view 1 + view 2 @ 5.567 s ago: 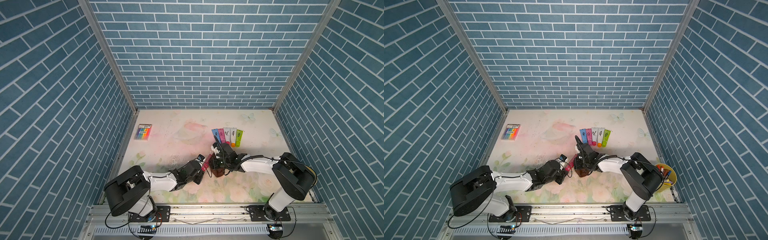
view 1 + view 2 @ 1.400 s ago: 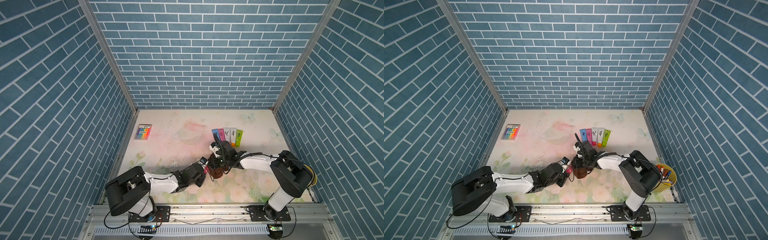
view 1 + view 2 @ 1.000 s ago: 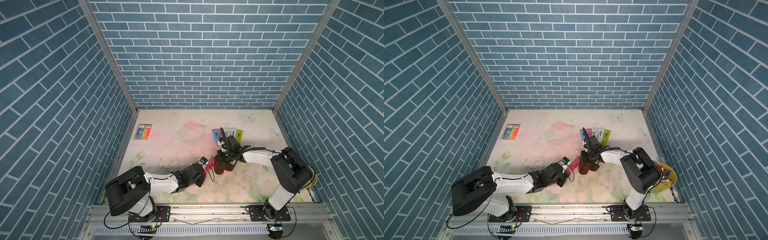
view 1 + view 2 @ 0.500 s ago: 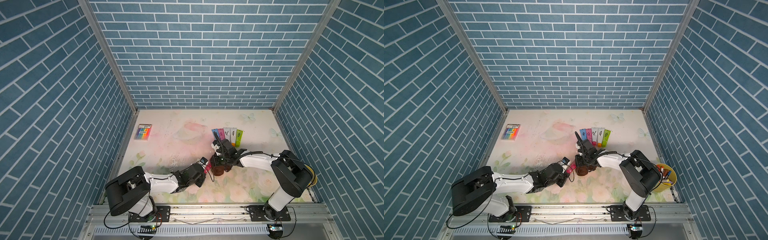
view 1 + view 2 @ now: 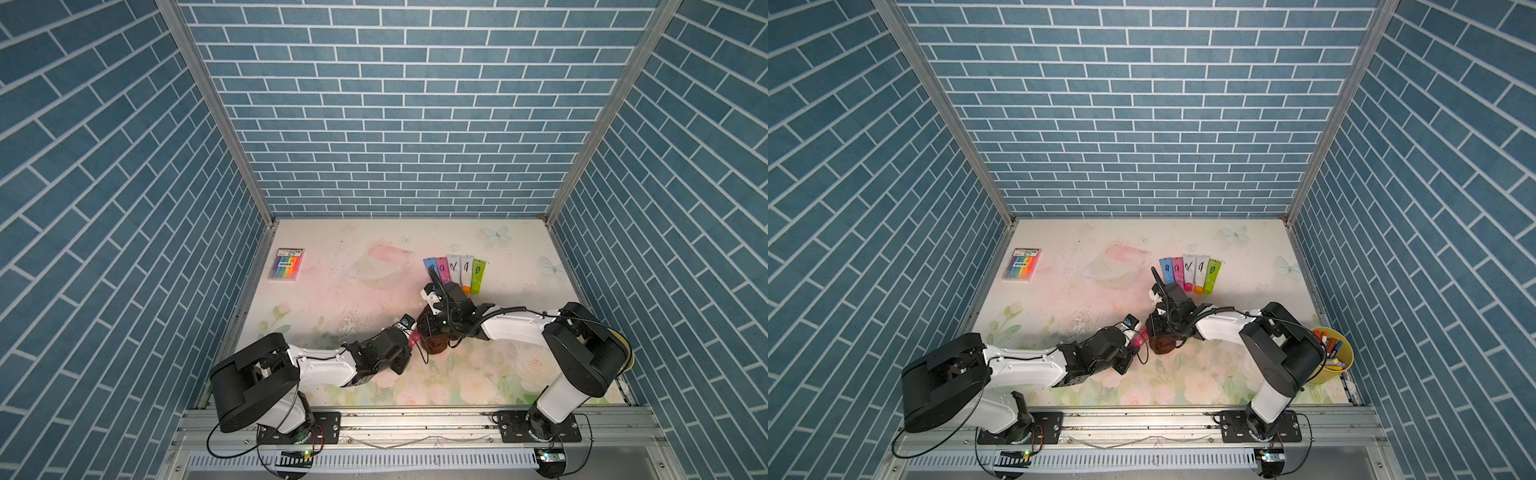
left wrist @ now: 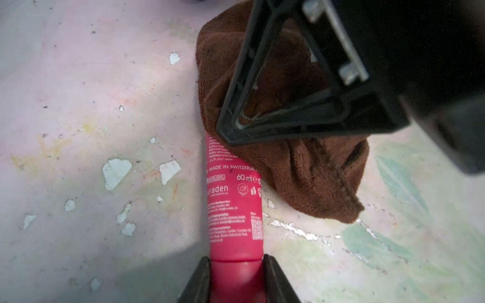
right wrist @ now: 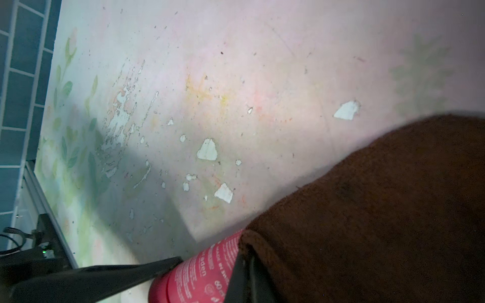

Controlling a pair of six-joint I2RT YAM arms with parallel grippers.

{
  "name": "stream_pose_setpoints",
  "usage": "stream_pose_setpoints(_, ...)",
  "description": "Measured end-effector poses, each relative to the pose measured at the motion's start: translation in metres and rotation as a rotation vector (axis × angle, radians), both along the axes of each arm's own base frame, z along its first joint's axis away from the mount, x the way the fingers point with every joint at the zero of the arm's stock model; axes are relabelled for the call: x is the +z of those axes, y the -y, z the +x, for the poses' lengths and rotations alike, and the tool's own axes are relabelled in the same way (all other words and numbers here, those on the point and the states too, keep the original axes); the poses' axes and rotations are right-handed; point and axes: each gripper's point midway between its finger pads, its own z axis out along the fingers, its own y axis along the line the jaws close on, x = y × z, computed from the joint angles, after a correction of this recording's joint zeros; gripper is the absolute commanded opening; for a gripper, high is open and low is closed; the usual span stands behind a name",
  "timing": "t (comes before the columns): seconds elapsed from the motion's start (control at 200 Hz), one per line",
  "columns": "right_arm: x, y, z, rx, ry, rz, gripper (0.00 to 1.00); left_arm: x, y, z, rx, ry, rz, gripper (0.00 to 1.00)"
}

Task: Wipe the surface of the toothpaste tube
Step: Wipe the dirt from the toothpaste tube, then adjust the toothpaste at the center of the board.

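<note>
My left tool (image 6: 236,265) is partly closed, clamping the cap end of the red toothpaste tube (image 6: 235,204), which stretches low across the floral counter (image 6: 105,105) near its front middle. My right tool (image 5: 433,327) is fully closed on a bunched brown cloth (image 6: 315,173) that covers the tube's far end.

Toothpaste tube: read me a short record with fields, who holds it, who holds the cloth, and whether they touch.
tube: red, cap end gripped by left gripper
cloth: brown, bunched, held by right gripper
contact: cloth lies over the tube's far end
elsewhere: row of tubes, marker box, yellow cup
</note>
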Motion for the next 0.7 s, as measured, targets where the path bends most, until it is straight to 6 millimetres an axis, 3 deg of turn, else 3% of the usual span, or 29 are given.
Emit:
stream_pose_setpoints(0.185,-0.002,0.004,0.015,-0.039,-0.033,-0.032,0.0,0.008,-0.004,0.001,0.038,0.008,-0.039,0.08)
stream_pose_setpoints(0.375,-0.013,0.047,0.028,-0.169,0.019,-0.157,0.0,0.017,-0.018,-0.007,0.073,0.009,-0.07,0.07)
stream_pose_setpoints(0.595,-0.012,0.098,-0.005,-0.228,0.026,-0.259,0.0,0.014,-0.036,-0.002,0.179,0.011,-0.063,0.07)
stream_pose_setpoints(0.7,-0.01,0.115,-0.022,-0.235,0.012,-0.288,0.0,0.005,-0.04,0.001,0.227,0.002,-0.043,0.16)
